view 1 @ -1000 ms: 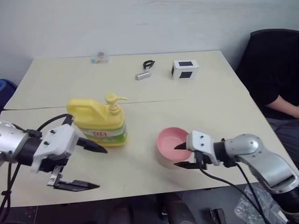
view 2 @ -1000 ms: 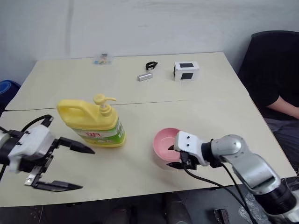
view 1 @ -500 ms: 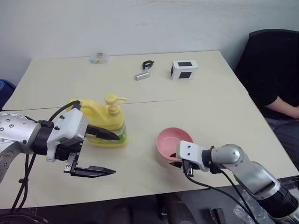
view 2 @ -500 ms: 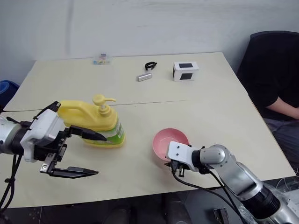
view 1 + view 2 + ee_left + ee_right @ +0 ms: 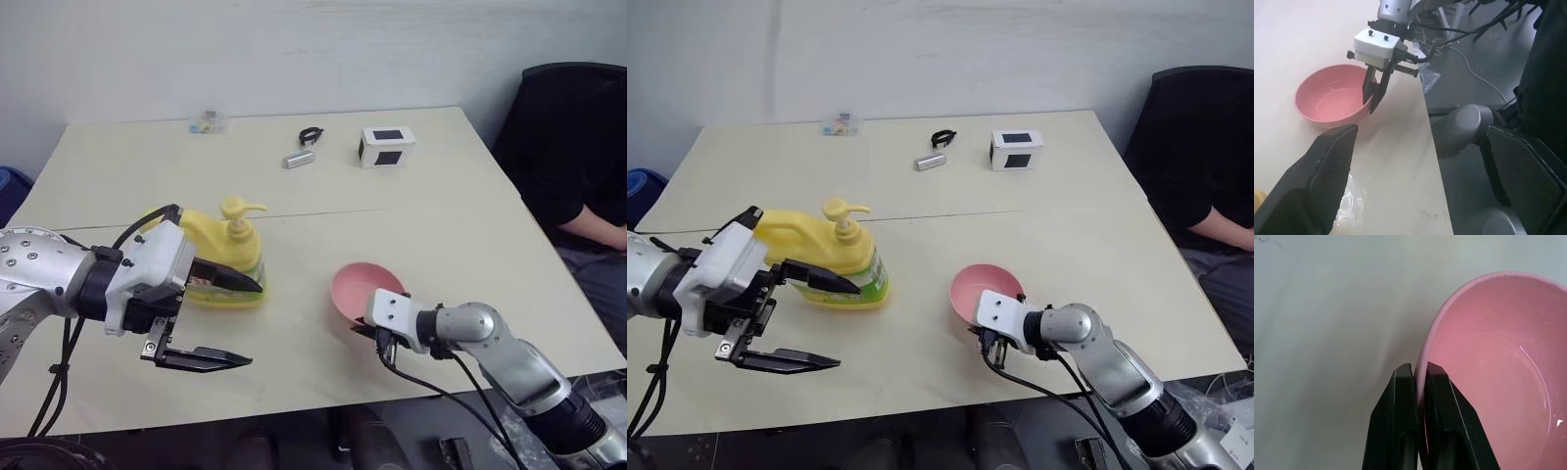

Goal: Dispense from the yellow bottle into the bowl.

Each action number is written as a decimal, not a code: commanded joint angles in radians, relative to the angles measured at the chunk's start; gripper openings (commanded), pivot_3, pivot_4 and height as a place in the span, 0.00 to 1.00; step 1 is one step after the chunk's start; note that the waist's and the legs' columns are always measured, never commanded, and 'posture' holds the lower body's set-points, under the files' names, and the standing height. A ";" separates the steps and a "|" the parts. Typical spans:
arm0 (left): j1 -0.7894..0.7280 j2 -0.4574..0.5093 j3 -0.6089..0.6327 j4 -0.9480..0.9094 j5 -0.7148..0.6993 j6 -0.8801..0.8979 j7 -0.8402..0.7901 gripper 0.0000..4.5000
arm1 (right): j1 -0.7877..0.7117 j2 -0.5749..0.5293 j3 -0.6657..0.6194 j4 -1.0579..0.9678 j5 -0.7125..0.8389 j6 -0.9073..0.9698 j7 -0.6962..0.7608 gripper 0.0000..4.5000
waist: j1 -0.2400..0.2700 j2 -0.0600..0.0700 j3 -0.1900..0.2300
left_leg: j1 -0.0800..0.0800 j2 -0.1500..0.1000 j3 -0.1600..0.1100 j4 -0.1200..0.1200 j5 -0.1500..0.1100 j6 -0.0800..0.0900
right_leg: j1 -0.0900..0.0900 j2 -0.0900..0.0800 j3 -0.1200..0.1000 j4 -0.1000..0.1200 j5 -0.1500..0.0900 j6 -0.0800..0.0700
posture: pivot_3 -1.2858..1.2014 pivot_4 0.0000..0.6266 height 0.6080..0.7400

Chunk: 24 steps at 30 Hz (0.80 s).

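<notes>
Presently we list: right gripper [image 5: 1419,374], fingers pinched together on the near rim of the bowl [image 5: 364,290], one finger inside the wall and one outside; left gripper [image 5: 227,321], fingers spread wide and holding nothing, hovering just in front of the bottle [image 5: 828,257]. Bottle: upright on the table [image 5: 421,215], to the left of the bowl and well apart from it, pump spout turned toward the bowl side. Bowl: near the front edge of the table, apparently tipped up slightly by the pinch. Risks, as we judge them: the thin rim could slip out of the narrow pinch if we drag the bowl sideways, and it sits close enough to the table edge that a slip might send it off. The spout is too far from the bowl to reach it; pumping now would likely put liquid on the table. The wide left fingers could nudge the bottle aside rather than press the pump squarely, since they approach from the side
</notes>
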State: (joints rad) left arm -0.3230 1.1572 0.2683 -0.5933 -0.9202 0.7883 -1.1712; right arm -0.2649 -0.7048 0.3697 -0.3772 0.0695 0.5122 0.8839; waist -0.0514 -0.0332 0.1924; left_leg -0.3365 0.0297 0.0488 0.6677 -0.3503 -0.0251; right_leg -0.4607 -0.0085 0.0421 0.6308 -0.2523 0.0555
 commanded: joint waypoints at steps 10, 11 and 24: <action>-0.302 0.018 0.131 0.327 -0.115 0.080 0.134 0.96 | -0.470 -0.104 -0.035 0.084 0.104 -0.023 0.351 0.00 | -0.006 -0.001 0.001 | 0.003 -0.003 -0.008 0.000 0.000 0.000 | 0.000 0.007 0.003 0.001 0.001 -0.001 | 0.52 0.24 1.00; -0.313 0.017 0.123 0.351 -0.090 0.063 0.133 0.91 | -0.528 -0.087 -0.020 0.117 0.107 -0.018 0.378 0.00 | -0.005 -0.001 0.001 | 0.003 -0.003 -0.010 0.001 0.000 0.000 | -0.001 0.006 0.004 0.002 0.001 -0.002 | 0.52 0.24 1.00; -0.335 -0.044 0.019 0.440 0.086 -0.068 0.066 0.06 | -0.876 0.134 0.118 0.471 0.014 -0.165 0.544 0.00 | -0.002 -0.001 0.001 | -0.004 -0.001 -0.011 0.004 -0.002 -0.001 | -0.005 0.000 0.000 0.007 0.001 -0.003 | 0.52 0.24 1.00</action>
State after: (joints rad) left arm -0.6391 1.1086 0.2680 -0.1446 -0.8494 0.7438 -1.1064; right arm -1.1028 -0.5761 0.5045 0.1019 0.0792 0.3658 1.4111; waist -0.0530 -0.0343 0.1935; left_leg -0.3416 0.0288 0.0372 0.6744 -0.3532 -0.0259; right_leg -0.4656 -0.0089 0.0412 0.6379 -0.2507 0.0529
